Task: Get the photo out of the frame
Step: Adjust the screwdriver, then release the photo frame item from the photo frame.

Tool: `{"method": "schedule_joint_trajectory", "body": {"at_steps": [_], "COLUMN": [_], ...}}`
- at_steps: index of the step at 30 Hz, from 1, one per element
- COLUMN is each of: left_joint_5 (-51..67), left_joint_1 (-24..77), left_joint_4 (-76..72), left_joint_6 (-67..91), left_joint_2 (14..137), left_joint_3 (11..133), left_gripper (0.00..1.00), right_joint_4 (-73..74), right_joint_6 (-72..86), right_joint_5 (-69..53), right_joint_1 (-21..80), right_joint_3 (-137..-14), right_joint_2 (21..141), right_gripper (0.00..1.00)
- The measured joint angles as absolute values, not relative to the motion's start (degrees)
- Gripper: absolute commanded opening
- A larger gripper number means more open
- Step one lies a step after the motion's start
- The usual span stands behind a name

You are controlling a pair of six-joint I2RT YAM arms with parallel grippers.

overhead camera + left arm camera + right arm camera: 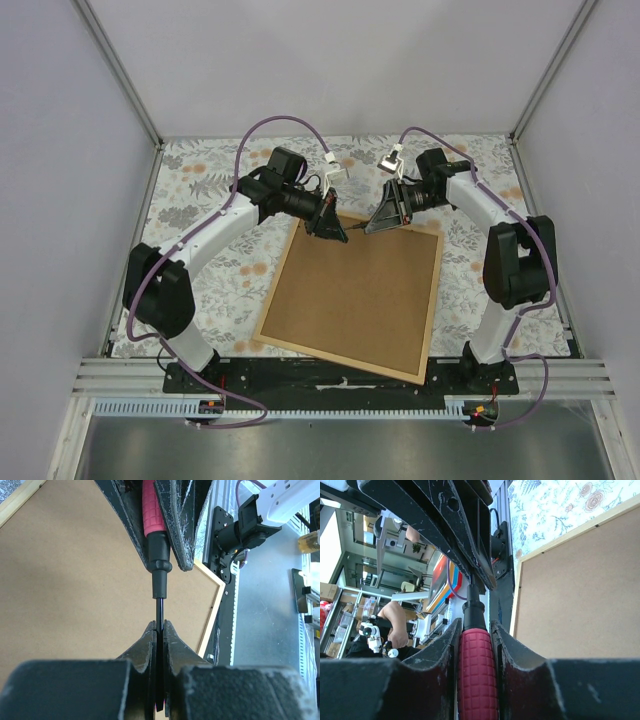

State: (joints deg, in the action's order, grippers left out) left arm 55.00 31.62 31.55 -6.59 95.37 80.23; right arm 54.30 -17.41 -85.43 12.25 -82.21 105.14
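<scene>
Clamping a screwdriver's [159,570] shaft, the left gripper [160,627] faces the right gripper [475,624], which grips its red handle; well below their fingers the frame [350,295] lies back-up, unopened, the photo unseen, presumably inside.

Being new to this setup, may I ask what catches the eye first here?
A red-handled screwdriver is held by both arms above the far edge of the frame: the left tool clamps its black shaft, the right tool its handle. The frame lies brown back up on the floral table.
</scene>
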Motion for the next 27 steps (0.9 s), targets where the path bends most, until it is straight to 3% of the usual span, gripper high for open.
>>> {"method": "schedule_joint_trajectory", "body": {"at_steps": [1, 3, 4, 9, 15, 22, 27], "left_joint_5": [55.0, 54.4, 54.0, 51.7, 44.7, 33.8, 30.6], "left_joint_1": [31.6, 31.6, 31.7, 30.0, 17.8, 9.9, 9.8], "left_joint_4": [31.6, 31.5, 31.5, 31.7, 31.5, 28.6, 26.3], "left_joint_6": [-6.6, -6.6, -6.5, -5.6, -5.7, -5.7, -5.4], "left_joint_2": [95.4, 95.4, 95.4, 95.4, 95.0, 97.7, 104.7], "left_joint_3": [80.2, 80.2, 80.2, 80.3, 80.2, 76.4, 74.2], "left_gripper": [0.27, 0.73, 0.89, 0.91, 0.93, 0.93, 0.86], "right_joint_4": [54.3, 54.5, 54.1, 45.3, 39.5, 36.4, 34.3], "right_joint_6": [-17.4, -17.0, -16.4, -7.2, 1.6, 8.5, 12.1], "right_joint_5": [-85.4, -85.5, -84.9, -77.8, -68.3, -60.3, -57.7], "right_joint_1": [12.3, 12.3, 12.3, 12.6, 13.0, 15.7, 17.7], "right_joint_3": [-82.3, -82.5, -82.6, -79.2, -77.6, -85.0, -89.2], "right_joint_2": [105.2, 105.5, 105.6, 105.1, 107.1, 119.6, 125.5], "right_gripper": [0.00, 0.00, 0.00, 0.00, 0.00, 0.00, 0.00]}}
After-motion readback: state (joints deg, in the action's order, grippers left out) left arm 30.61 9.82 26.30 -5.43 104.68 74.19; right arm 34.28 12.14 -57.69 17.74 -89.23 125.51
